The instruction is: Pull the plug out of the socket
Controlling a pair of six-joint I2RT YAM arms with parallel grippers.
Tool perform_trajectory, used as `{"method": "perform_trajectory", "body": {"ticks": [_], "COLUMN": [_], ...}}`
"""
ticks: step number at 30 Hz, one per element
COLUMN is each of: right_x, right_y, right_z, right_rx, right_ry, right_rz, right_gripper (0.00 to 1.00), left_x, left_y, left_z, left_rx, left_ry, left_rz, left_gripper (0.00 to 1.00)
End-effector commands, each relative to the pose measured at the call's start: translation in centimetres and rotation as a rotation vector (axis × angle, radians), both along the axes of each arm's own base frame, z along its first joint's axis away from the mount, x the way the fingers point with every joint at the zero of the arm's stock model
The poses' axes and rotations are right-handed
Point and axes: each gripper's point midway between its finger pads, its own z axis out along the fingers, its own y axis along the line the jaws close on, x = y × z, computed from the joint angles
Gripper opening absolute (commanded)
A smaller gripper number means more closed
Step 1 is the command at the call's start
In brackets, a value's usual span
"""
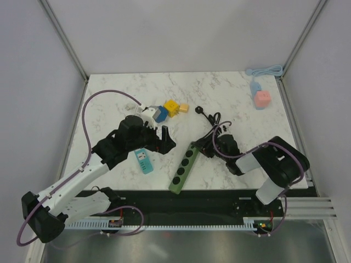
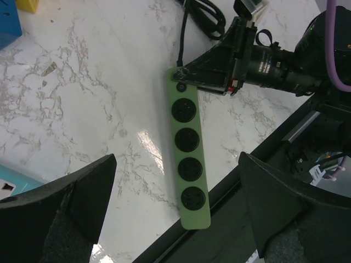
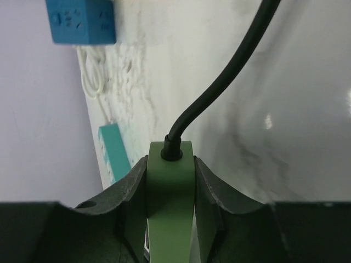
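Top view: right tool is clamped on the cord end of the green power strip, centre frame. Left tool is spread wide and holds nothing, just left of it. Black plug lies loose at upper centre.
Left wrist: all four outlets look empty, so unplugging seems done.
Right wrist: pads pinch the strip beside its cable. Next you'd likely just release.

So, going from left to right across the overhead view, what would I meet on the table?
Teal socket strip → green power strip → right claw, shut on that strip's far end → pink cube. I left out the little blocks at the back, which overlap these in the order.
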Motion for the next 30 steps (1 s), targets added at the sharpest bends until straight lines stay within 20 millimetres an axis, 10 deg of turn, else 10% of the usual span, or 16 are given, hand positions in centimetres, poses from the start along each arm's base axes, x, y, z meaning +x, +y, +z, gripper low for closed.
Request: {"method": "perform_trajectory", "body": {"ticks": [1,16,30], "right_x": [1.9,5.8,5.1], "right_y": [6.2,15.2,10.1], "right_z": [6.2,4.5,1.3], "right_rx": [0.129,0.120,-0.418], "right_ry": [-0.237,-0.228,-0.142], "right_rz": [0.139,0.279,0.353], "right_gripper": [0.00,0.05,0.97], "left_x": [0.0,-0.9,-0.1], "left_y": [1.0,2.2,0.9], "left_z": [0.1,-0.7,-0.5], "left_rx": [0.011,0.022,0.010], "left_ry": [-0.021,0.007,0.016], "left_rz": [0.031,0.061,0.035], "left_gripper": [1.00,1.00,1.00]}}
